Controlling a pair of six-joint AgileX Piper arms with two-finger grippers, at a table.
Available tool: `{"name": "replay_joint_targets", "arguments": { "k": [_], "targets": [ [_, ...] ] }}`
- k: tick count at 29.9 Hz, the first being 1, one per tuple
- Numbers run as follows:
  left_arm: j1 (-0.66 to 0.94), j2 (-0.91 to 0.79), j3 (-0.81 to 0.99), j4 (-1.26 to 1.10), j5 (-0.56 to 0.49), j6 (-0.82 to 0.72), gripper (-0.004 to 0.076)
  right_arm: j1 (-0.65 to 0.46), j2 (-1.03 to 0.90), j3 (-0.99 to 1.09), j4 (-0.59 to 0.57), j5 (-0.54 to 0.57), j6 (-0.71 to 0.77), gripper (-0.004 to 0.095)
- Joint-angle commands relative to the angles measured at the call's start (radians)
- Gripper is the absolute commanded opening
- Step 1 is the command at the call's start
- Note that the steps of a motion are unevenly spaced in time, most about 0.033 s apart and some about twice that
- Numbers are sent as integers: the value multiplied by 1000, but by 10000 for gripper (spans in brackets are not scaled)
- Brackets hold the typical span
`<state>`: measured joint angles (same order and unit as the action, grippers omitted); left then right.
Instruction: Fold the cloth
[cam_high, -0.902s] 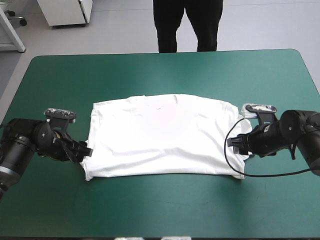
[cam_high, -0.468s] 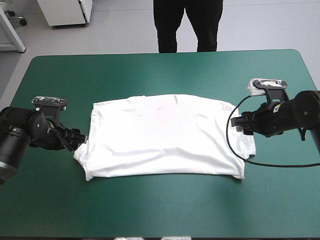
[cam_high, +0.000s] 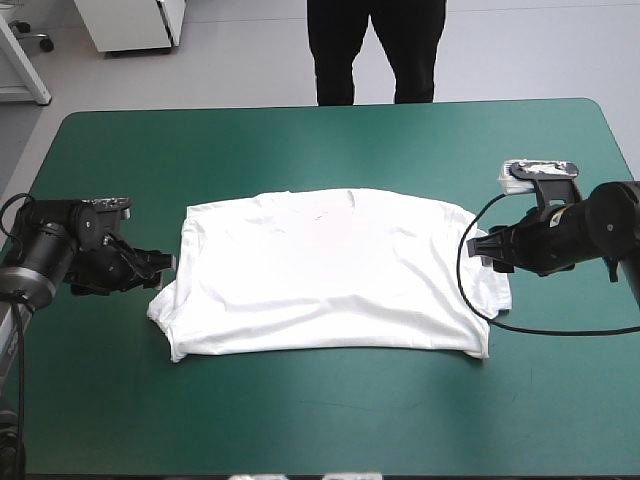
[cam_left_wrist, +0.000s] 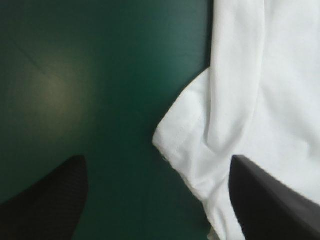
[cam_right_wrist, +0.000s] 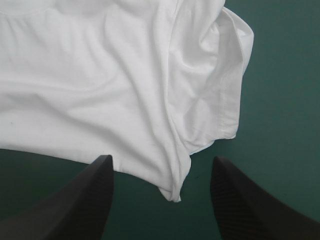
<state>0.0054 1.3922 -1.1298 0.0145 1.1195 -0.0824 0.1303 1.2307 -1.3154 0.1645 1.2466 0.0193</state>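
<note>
The white T-shirt lies spread flat in the middle of the teal-green table, its long sides running left to right. A sleeve corner sticks out at its left front. My left gripper sits just off the shirt's left edge, open and holding nothing. In the left wrist view that gripper faces the sleeve corner, which lies between and ahead of the fingers. My right gripper hovers over the shirt's right edge. It is open above the rumpled right sleeve.
Wide bands of teal-green cover lie between the shirt and the far edge, and likewise toward the front edge. The table's rounded corners show at the far left and far right.
Both grippers have left the shirt's front side corners and moved toward the far side. The left one has backed outward, and the left sleeve corner now sticks out.
</note>
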Motion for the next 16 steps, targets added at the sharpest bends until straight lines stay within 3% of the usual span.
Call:
{"name": "replay_joint_targets", "arguments": {
  "k": [1,9,16],
  "targets": [
    [8,-6,-2,-23,-38,7,565,0,-27,-35,-4,-16,-2,554],
    [8,64,143,-23,-117,7,560,0,-27,-35,-29,-10,-2,554],
    [8,137,176,-25,-232,5,506,0,-27,-35,-29,-1,-2,553]
  ]
}}
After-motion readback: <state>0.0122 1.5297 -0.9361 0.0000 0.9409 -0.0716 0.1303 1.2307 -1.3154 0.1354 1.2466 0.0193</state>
